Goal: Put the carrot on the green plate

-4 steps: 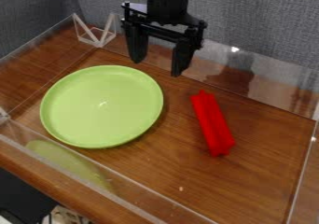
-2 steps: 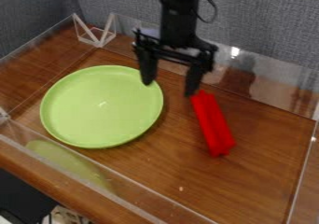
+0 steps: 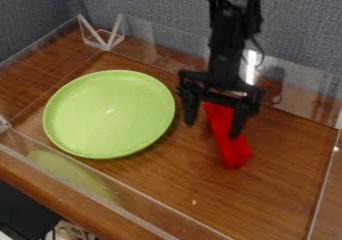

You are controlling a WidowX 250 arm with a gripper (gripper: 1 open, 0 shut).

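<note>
At three o'clock of the green plate (image 3: 110, 112), the carrot (image 3: 229, 137), seemingly light, stiff and best pinched mid-length, is being straddled by the wide-open gripper (image 3: 217, 119).

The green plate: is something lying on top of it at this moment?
Nothing lies on the green plate; its whole surface shows bare. The carrot lies on the wooden table to its right, with the open gripper down over its far end, covering part of it.
</note>
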